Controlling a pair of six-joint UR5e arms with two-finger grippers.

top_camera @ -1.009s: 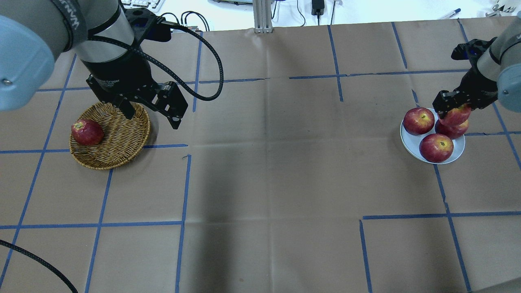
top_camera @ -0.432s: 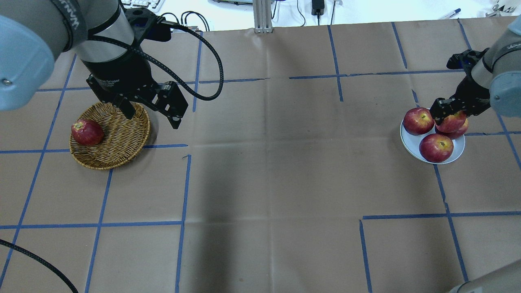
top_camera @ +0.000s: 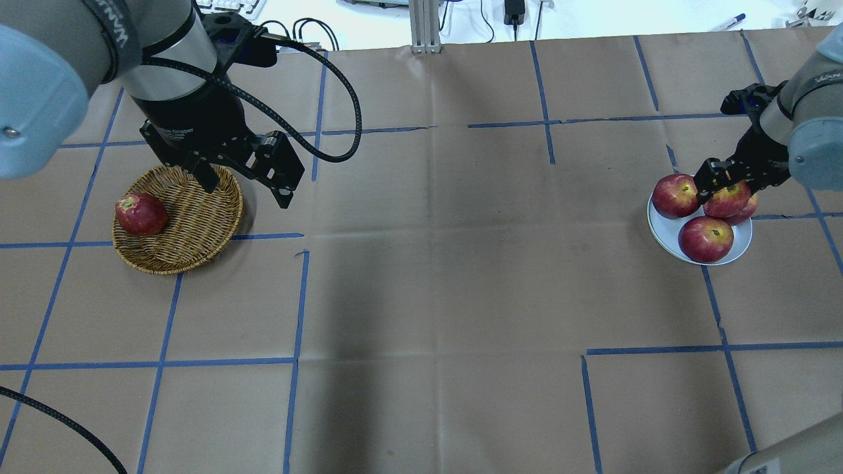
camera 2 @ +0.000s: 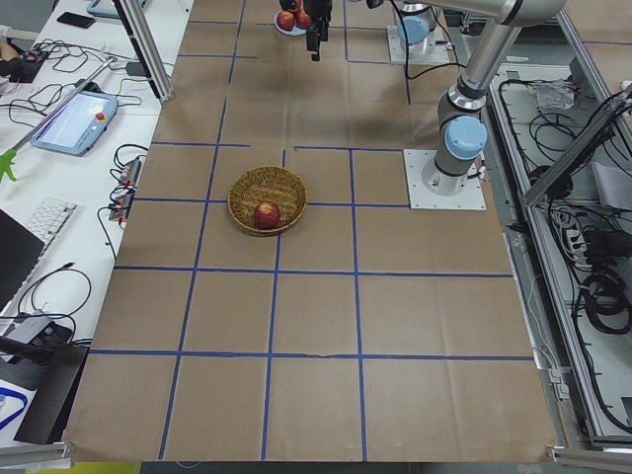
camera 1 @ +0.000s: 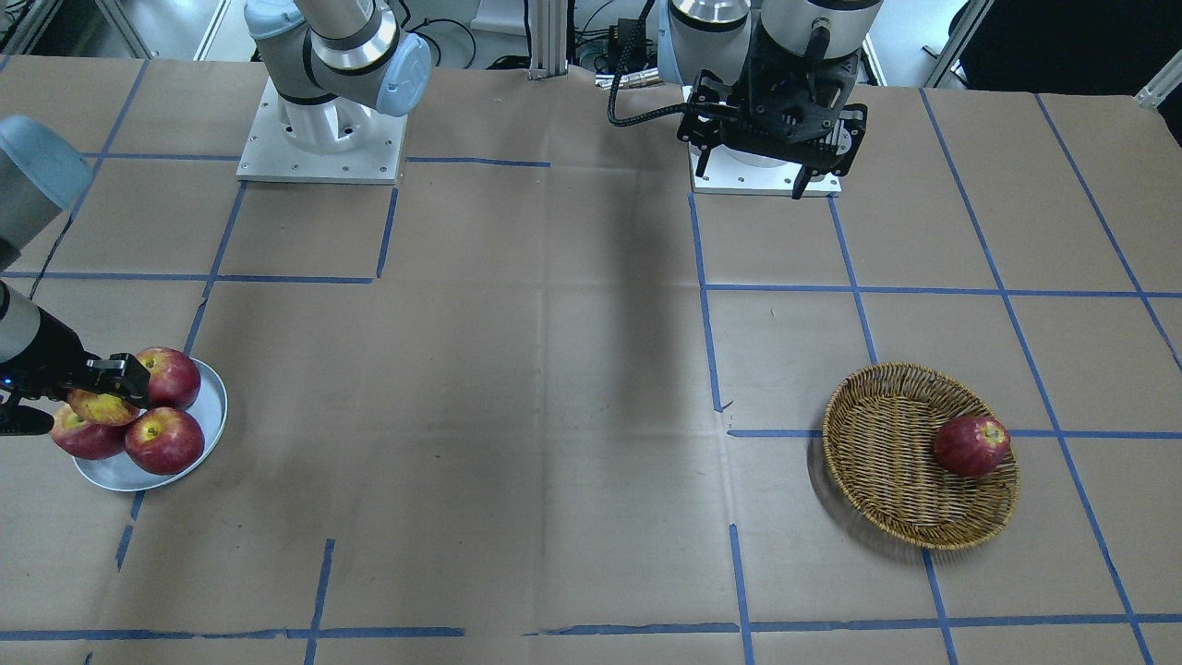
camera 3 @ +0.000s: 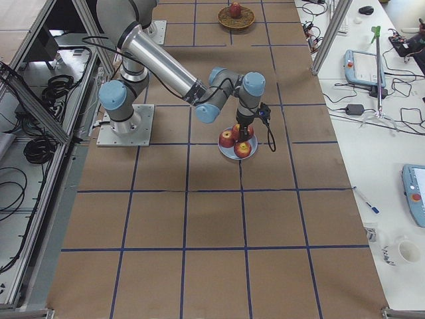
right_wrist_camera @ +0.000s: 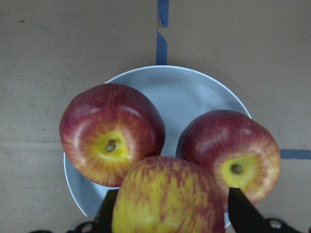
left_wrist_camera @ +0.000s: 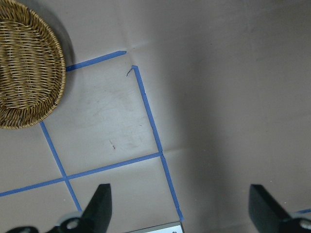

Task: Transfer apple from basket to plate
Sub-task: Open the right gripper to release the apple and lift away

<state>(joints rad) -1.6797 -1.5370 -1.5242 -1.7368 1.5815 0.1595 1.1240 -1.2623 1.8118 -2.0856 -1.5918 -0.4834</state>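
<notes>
Over on the right half of the surface, the right end effector (right_wrist_camera: 172,213) has its two fingers opening on either side of the apple (right_wrist_camera: 167,194), the pale one streaked red over yellow. It is letting go of the fruit low over the plate (right_wrist_camera: 189,97), a small silvery-grey dish that already carries three dark red apples (top_camera: 675,195). In the wrist view the pale apple overlaps two of them, one on each side. From the front it sits above the third, the one at the plate's outer side. I can't tell whether it is touching any of them or just clear of them.

The wicker basket (top_camera: 197,224) lies well apart on the left half of the surface, nearer the edge across from the robot than the robot's own edge. One dark red apple (top_camera: 140,214) rests inside it, against the wall on the side toward the surface's left end.

The left end effector (top_camera: 245,183) hangs high up with its fingers spread wide and nothing between them. Its wrist camera looks down on bare brown paper (left_wrist_camera: 233,97) and blue tape lines (left_wrist_camera: 150,121), with the basket's rim just off to one side.
</notes>
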